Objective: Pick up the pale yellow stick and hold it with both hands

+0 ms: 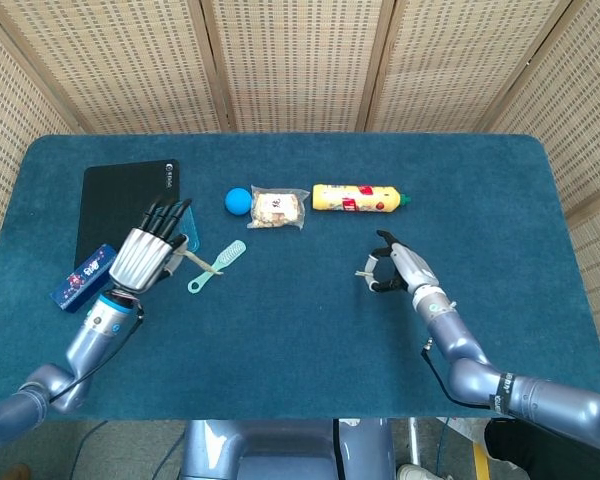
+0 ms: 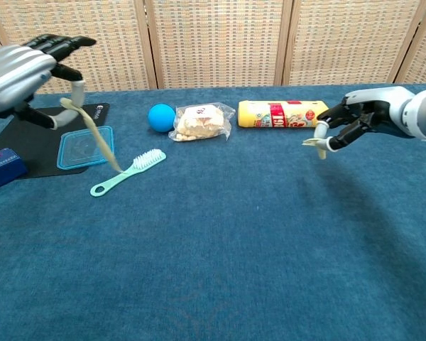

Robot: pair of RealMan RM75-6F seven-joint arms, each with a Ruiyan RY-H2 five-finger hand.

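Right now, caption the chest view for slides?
Left hand holds a drooping yellow stick; right hand pinches a short yellow piece, arms apart.

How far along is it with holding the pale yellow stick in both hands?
Done: the pale yellow stick is lifted, hanging limp from the left hand. In hand: the right hand pinches only a short pale piece, far from the rest. Left: both hands on one stick.

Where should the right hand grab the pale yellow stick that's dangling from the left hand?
Take the stick by its free lower end, coming from the robot's right. The left hand pinches its top and the rest droops toward the green toothbrush, leaving that end open. The right hand pinches a small pale piece.
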